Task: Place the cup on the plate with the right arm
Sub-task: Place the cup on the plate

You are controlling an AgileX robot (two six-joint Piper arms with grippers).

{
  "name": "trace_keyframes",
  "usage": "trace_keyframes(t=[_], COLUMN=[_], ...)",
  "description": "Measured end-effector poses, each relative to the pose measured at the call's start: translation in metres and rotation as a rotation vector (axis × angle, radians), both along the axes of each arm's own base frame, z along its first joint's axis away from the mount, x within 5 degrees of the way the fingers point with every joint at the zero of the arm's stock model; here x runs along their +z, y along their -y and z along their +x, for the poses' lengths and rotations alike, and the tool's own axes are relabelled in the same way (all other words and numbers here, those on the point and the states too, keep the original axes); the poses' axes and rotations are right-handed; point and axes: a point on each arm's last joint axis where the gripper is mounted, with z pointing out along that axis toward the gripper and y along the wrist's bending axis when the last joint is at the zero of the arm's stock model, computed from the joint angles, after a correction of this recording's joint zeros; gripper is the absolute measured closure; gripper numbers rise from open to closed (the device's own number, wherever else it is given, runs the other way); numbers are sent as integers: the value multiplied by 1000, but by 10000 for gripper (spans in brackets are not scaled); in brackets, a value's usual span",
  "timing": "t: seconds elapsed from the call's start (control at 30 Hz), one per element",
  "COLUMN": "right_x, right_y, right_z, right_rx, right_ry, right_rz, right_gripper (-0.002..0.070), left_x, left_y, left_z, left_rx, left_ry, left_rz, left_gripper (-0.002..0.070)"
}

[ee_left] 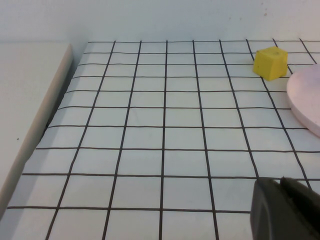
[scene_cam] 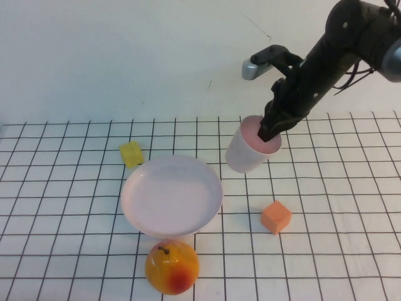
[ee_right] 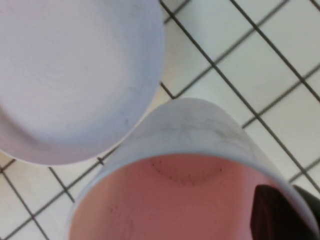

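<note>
Holding cup (scene_cam: 250, 149) by rim, tilted, apparently off table, right gripper (scene_cam: 270, 130) pinches wall. Plate (scene_cam: 171, 195) lies just left, nearer robot. Left gripper (ee_left: 285, 210) parked raised, looks closed.

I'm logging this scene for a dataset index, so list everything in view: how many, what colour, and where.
cup: 1, pale pink, tilted, held up to the right of the plate and behind the orange cube
plate: 1, pale pink, middle of the table
yellow cube: 1, yellow, behind the plate's left edge
orange cube: 1, orange, right of the plate
fruit: 1, yellow-orange with a red patch, in front of the plate
table: 1, white with black grid
right gripper: 1, black, shut on the cup's rim
left gripper: 1, dark, raised, off to the left
</note>
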Motion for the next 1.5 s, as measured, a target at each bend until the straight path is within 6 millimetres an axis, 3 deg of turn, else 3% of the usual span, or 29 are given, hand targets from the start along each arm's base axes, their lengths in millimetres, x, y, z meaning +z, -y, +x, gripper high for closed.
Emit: trace_keyframes(t=[0.07,0.3,0.4,0.57,0.83,1.1,1.17,1.37,1.5], right_x=[5,3,-2,-8,-38,-39,-39,-41,-36], right_y=[-18,-107,-126,-132,-132,-134,-135,-139,-139], right_z=[-8,-53,-61,-55,-47,-46,-46,-49,-49], right_rx=[40,254,286,273,274,263,258,248,247], right_ry=[13,96,133,203,206,209,204,170,177], right_rz=[4,-31,-26,-26,-91,-70,-56,-8,-1], right_gripper=[655,655,655,655,655,643,612,428,385], left_x=[0,0,0,0,0,0,0,0,0], left_y=[0,0,0,0,0,0,0,0,0], left_z=[0,0,0,0,0,0,0,0,0], left_rx=[0,0,0,0,0,0,0,0,0], left_ry=[0,0,0,0,0,0,0,0,0], left_rz=[0,0,0,0,0,0,0,0,0], left_gripper=[678,678,677,677,677,678,678,678,677])
